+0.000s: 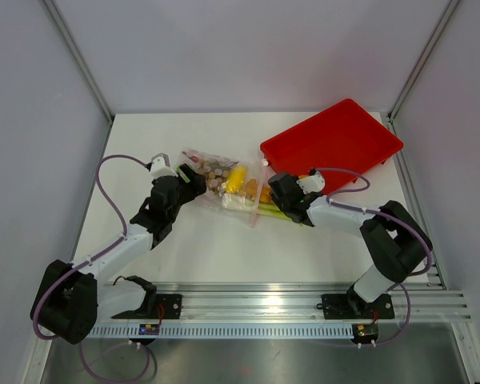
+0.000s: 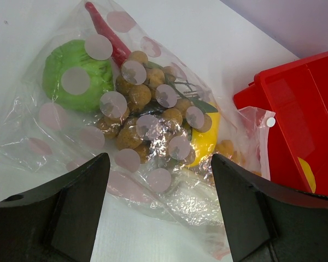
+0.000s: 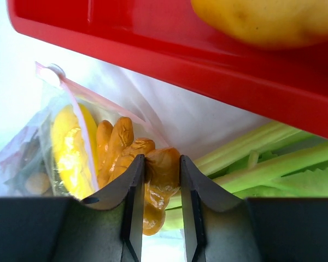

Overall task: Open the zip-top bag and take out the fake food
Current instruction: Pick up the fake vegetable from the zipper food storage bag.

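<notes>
The table (image 1: 192,248) is white, with grey walls around it. The bag (image 1: 216,180) lies flat in the middle, between the two arms. It looks thin, soft and crinkly, so it will likely slip and bend if pulled. The best spots to hold are the far closed end and the pink strip (image 3: 98,98) at the mouth. Its long way runs from far left to near right, and the mouth points at the red tray (image 1: 336,136). Inside are a green fruit (image 2: 76,76), tan balls (image 2: 136,109) and a yellow piece (image 3: 71,147). They look hard and light, and the balls may roll. The right gripper (image 3: 162,164) has its fingers pressed on both sides of an orange piece (image 3: 163,183) at the mouth. Celery (image 3: 262,158) lies just beside it. The left gripper (image 2: 159,161) hangs over the closed end, wide open, holding nothing.
</notes>
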`<state>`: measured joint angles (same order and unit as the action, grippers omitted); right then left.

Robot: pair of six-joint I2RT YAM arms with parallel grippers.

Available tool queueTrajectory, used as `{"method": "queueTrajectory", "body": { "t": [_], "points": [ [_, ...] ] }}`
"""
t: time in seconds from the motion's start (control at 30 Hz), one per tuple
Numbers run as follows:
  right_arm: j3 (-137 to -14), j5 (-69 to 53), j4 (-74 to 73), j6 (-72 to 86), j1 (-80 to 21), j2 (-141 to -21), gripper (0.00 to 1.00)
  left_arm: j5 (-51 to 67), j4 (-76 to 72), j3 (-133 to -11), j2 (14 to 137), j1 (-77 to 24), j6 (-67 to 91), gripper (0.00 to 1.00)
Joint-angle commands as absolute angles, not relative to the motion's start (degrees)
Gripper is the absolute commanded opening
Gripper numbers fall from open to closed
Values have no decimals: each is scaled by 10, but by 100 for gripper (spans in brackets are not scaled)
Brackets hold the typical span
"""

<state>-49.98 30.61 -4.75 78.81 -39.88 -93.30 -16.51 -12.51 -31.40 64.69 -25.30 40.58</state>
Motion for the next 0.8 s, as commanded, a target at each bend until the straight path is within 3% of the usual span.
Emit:
{"method": "queueTrajectory", "body": {
  "t": [0.0, 0.77],
  "points": [
    [-492, 353, -47, 799, -403, -892, 27, -164, -151, -333, 647, -255, 408, 79],
    [-542, 483, -236, 789, -408, -823, 27, -171, -142, -331, 633, -254, 405, 79]
  ]
}}
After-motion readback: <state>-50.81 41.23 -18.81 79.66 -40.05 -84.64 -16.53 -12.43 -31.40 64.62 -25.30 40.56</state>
